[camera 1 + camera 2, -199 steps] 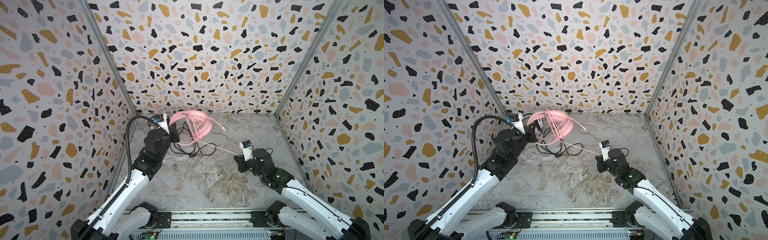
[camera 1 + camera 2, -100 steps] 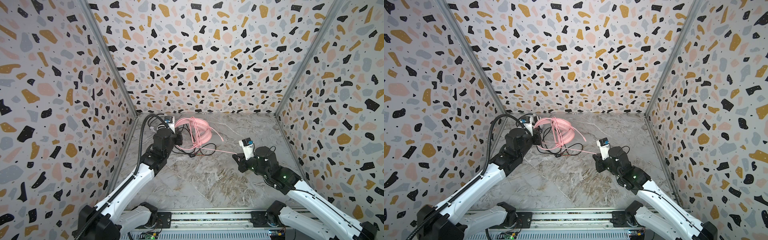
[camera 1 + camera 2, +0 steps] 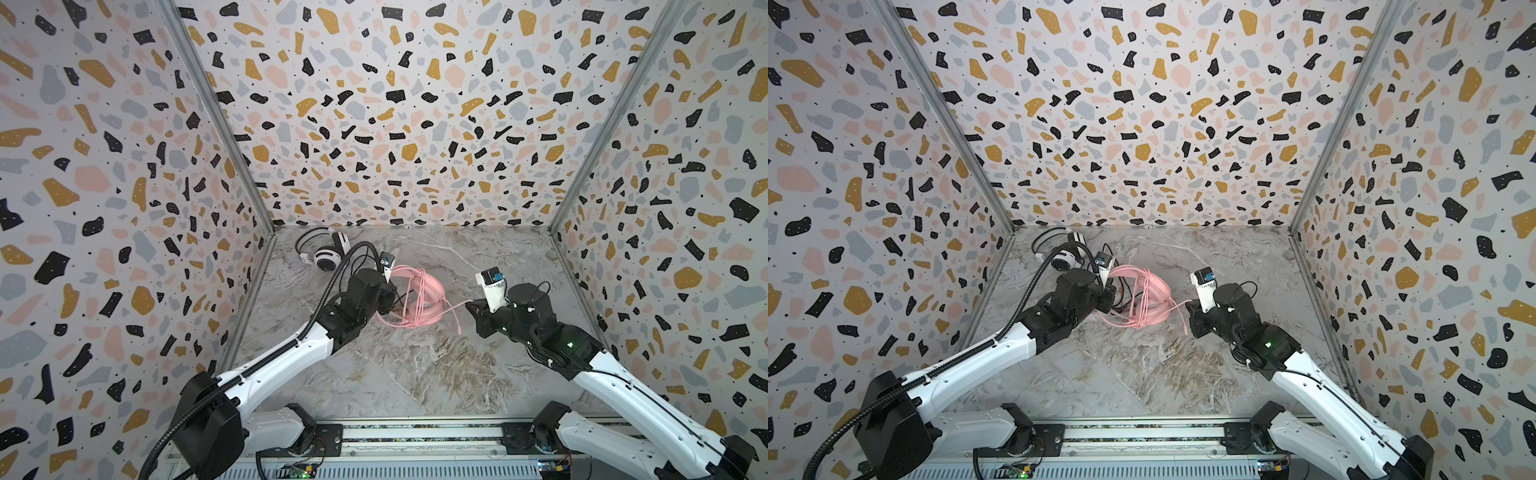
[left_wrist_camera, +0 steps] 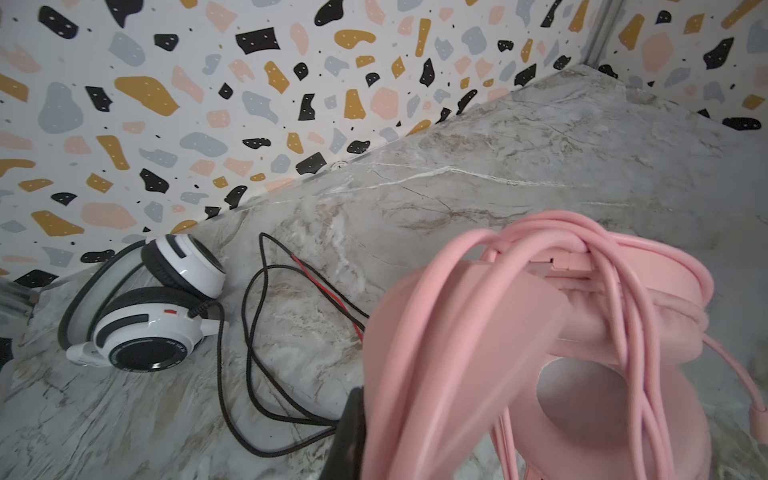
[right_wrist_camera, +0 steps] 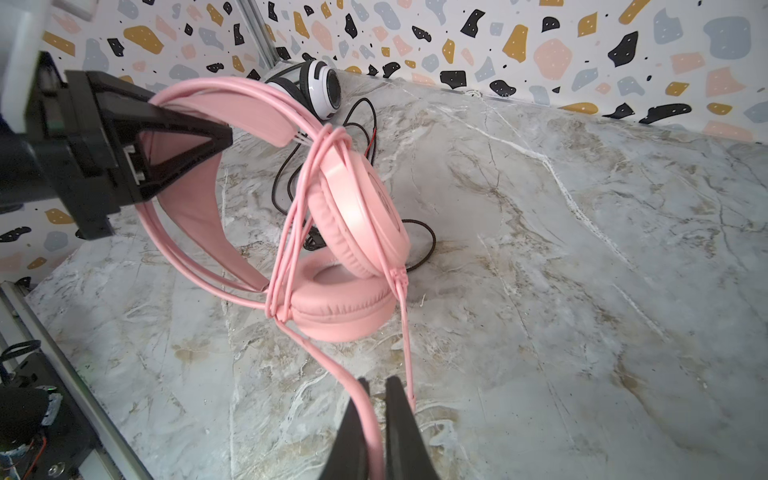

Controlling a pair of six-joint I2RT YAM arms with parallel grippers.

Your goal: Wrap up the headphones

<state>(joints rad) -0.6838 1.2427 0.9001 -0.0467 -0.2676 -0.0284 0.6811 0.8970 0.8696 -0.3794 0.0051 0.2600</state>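
1. My left gripper (image 5: 208,137) clamped the pink headset (image 5: 357,216) by its band, left of centre; from above I couldn't see its tips.
2. My right gripper (image 5: 376,415) pinched the pink cable (image 5: 328,365).
3. The white headset (image 4: 158,299) lay back-left.

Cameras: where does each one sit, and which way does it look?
Both top views: high up front, looking down at pink headphones; both arms show.
Left wrist: on left arm, faces white headphones; one own finger shows.
Right wrist: on right arm, faces pink headphones; right end effector pinches pink cable.
Shared: pink headphones, everywhere.
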